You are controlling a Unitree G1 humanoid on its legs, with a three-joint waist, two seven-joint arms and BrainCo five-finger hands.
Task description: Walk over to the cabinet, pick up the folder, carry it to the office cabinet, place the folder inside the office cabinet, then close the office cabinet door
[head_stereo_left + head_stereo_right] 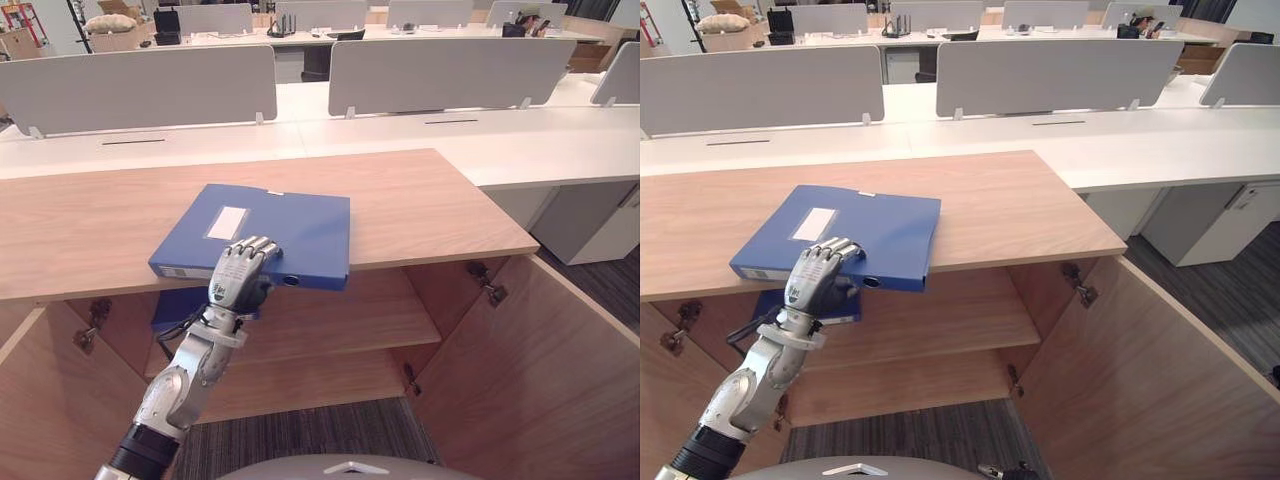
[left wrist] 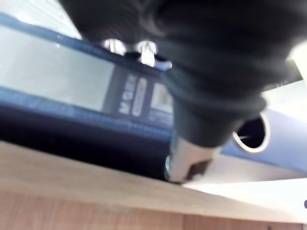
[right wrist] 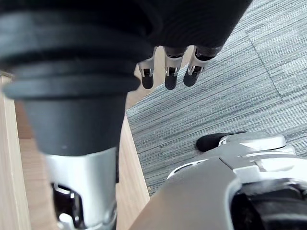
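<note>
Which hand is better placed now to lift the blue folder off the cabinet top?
Left. The left hand grips the blue folder at its spine, fingers on top and thumb beneath, at the cabinet top's front edge. The right hand hangs open over the carpet.

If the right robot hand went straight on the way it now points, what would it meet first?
Probably the grey carpet: the right robot hand points down at it, nothing showing between, though depth is unclear.

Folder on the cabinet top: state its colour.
Blue folder, pale label on its cover; the left eye view shows it best.
</note>
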